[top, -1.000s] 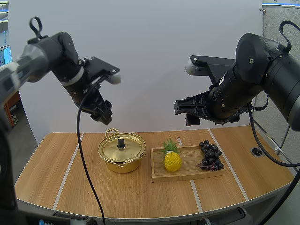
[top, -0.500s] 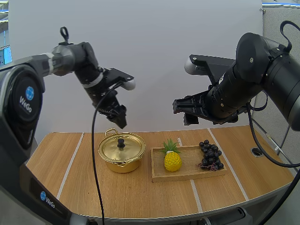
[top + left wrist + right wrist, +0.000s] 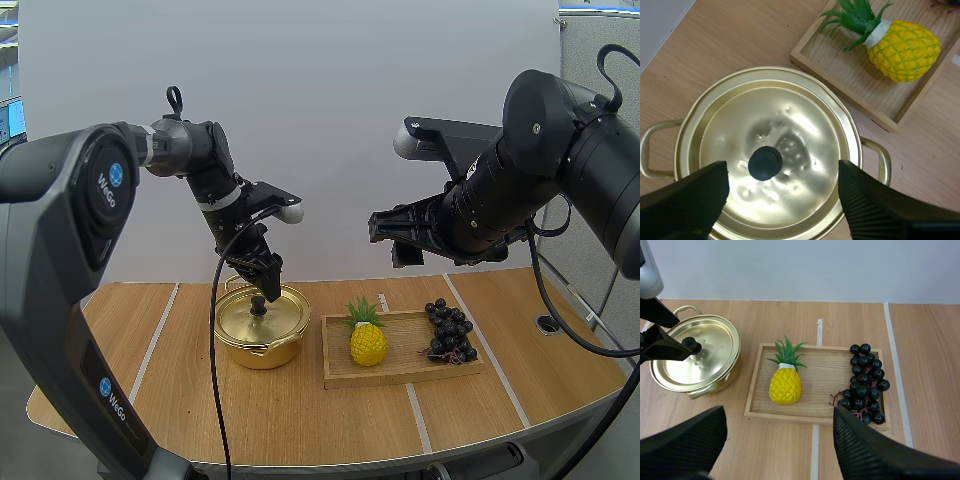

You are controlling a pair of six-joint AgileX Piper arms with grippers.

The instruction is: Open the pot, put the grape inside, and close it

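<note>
Pot (image 3: 258,325): gold, on table (image 3: 300,410), lid (image 3: 805,130) seated. Left fingers (image 3: 685,200): spread apart, released, one on either side of the lid's black knob (image 3: 765,163), gripping nothing. Right fingers (image 3: 875,450): spread apart, empty, raised above the wooden tray (image 3: 815,385). Bunch of grapes (image 3: 866,382): dark, lying at the tray end farthest from the pot, near a pineapple (image 3: 785,384).

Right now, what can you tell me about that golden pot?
The pot is round, shiny gold-coloured metal, with a loop handle on each side. Its lid is on, slightly dimpled, with a black knob at the centre. It stands upright on the wooden table, left of the wooden tray and apart from it. The open left pincer straddles the knob.
</note>
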